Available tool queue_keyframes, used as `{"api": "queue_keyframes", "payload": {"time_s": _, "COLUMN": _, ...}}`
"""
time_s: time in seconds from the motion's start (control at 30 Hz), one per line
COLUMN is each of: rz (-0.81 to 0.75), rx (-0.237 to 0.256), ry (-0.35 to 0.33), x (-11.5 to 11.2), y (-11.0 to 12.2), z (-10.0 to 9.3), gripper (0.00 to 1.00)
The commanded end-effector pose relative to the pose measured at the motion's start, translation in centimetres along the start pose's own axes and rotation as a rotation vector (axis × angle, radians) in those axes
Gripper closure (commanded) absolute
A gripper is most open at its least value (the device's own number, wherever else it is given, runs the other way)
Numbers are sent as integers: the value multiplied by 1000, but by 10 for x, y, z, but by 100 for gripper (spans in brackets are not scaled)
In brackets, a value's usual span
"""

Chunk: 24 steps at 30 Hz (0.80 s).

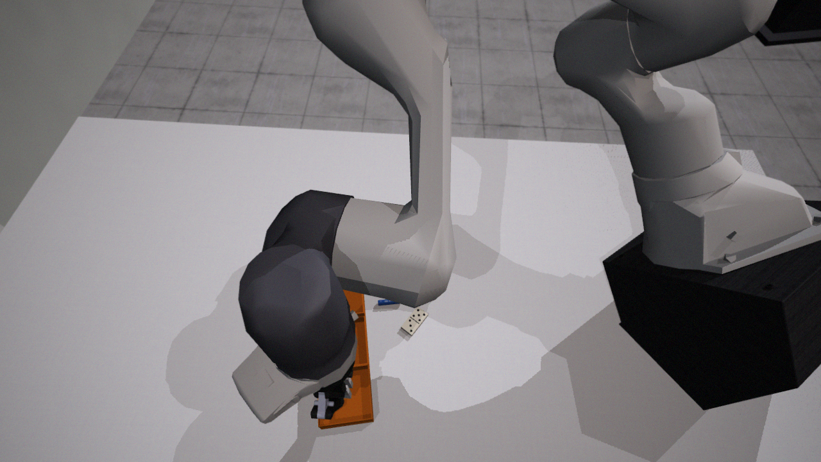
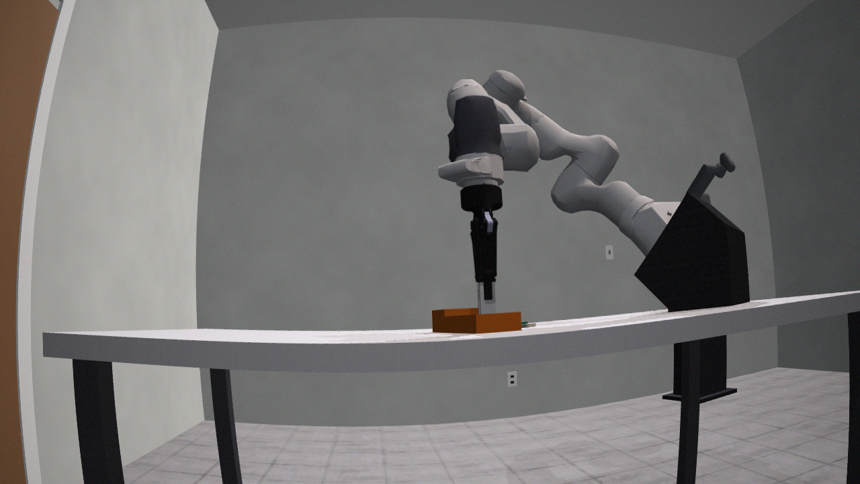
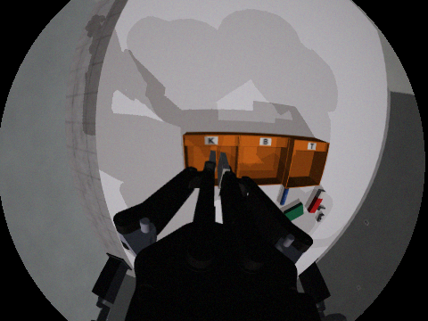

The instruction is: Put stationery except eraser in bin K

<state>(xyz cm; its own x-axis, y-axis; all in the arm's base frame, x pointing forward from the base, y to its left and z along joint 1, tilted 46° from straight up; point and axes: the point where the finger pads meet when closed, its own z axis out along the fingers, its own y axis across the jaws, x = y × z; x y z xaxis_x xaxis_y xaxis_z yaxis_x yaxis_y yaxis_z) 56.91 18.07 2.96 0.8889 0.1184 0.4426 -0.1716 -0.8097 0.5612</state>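
Observation:
My gripper (image 2: 487, 304) (image 3: 216, 159) points down with its fingers shut; I see nothing held between them. The tips reach to rim level or just below it in the bin marked K (image 1: 366, 396) (image 2: 498, 323) (image 3: 228, 141). No object shows in K, though the fingers cover part of it. A small blue cylinder (image 1: 387, 302) (image 3: 284, 196) lies beside the bins. A red piece with a grey end (image 3: 315, 204) and a small dark and grey thing (image 3: 320, 217) lie farther off; I cannot tell what they are. No eraser is identifiable.
Bin B (image 3: 279, 142) and bin T (image 3: 324, 147) adjoin K in one orange row. A domino (image 1: 414, 321), cream with dots, lies beside the row; another piece shows green in the wrist view (image 3: 293, 211). The arm hides much of the bins in the top view.

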Motion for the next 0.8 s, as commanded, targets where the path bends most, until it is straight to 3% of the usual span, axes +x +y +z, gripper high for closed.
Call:
{"api": "queue_keyframes", "payload": {"time_s": 0.0, "rz": 4, "rx": -1, "ry": -1, "x": -1, "y": 0, "z": -6, "gripper": 95}}
{"api": "queue_keyframes", "payload": {"time_s": 0.5, "rz": 4, "rx": -1, "ry": -1, "x": -1, "y": 0, "z": -23, "gripper": 95}}
{"api": "queue_keyframes", "payload": {"time_s": 0.77, "rz": 4, "rx": -1, "ry": -1, "x": -1, "y": 0, "z": -47, "gripper": 95}}
